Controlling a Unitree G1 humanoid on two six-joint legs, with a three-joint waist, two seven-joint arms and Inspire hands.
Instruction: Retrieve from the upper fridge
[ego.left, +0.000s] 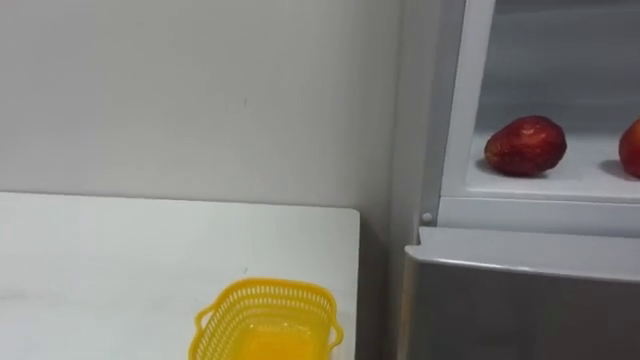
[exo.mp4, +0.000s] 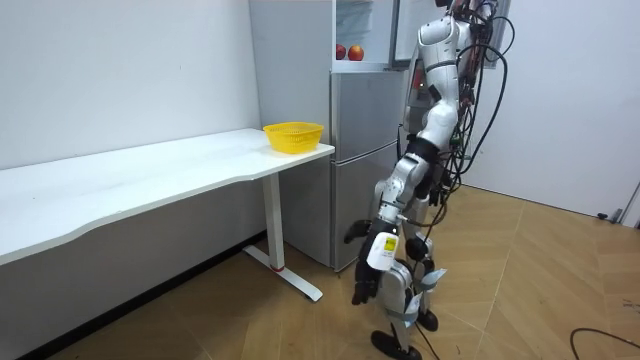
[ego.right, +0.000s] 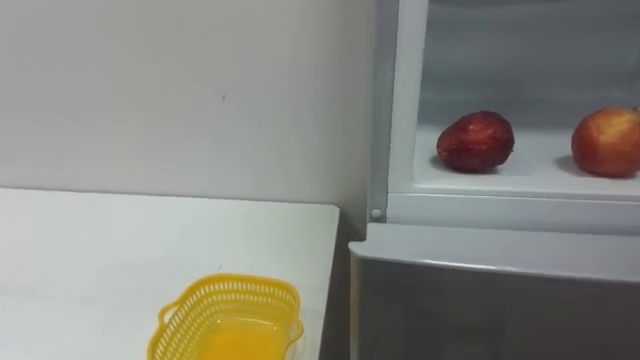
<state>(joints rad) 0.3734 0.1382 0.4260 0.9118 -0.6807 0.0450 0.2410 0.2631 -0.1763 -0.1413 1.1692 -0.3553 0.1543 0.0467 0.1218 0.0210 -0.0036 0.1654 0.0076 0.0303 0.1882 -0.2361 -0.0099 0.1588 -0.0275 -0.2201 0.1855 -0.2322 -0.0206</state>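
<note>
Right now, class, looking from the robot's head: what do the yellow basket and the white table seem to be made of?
Yellow basket: probably moulded plastic, slightly glossy; its even colour and regular slotted lattice suggest it. White table: smooth, matte top, perhaps laminate or painted board; the look leaves that open.

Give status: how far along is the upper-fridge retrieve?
Done: upper fridge is open, with the robot facing it. In hand: no reach yet; left hand and right hand hang low. Left: dark red apple and lighter apple sit on its shelf; yellow basket on the table shows no fruit.
</note>
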